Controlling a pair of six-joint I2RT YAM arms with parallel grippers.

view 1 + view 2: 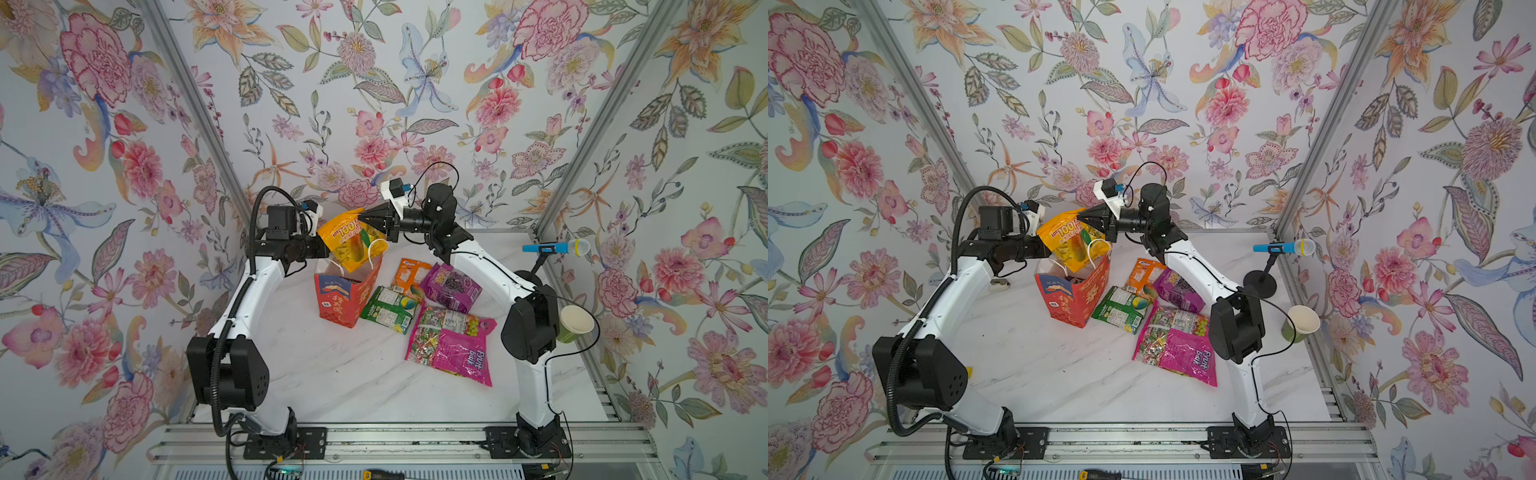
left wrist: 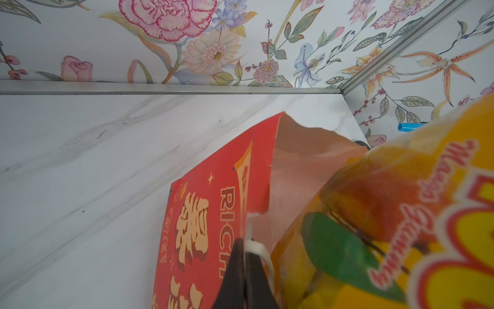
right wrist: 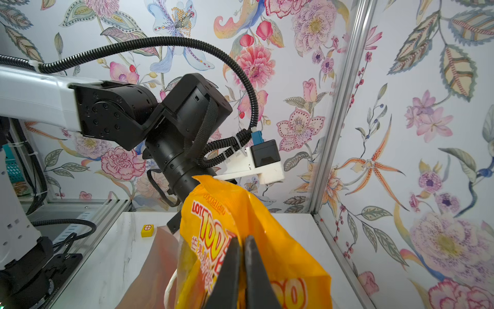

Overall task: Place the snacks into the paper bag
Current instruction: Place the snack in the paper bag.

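Note:
The red paper bag stands upright at the table's middle back, mouth open. My left gripper is shut on the bag's rim beside a white cord handle; in both top views the packet hides its tips. My right gripper is shut on the top of a yellow-orange "LOT 100" snack packet, which hangs with its lower end inside the bag's mouth. On the table right of the bag lie a small orange packet, a purple one, a green one and a large magenta one.
A green paper cup sits at the right edge behind my right arm. A blue microphone on a black stand rises at the back right. A small yellow block lies left of the bag. Flowered walls close three sides.

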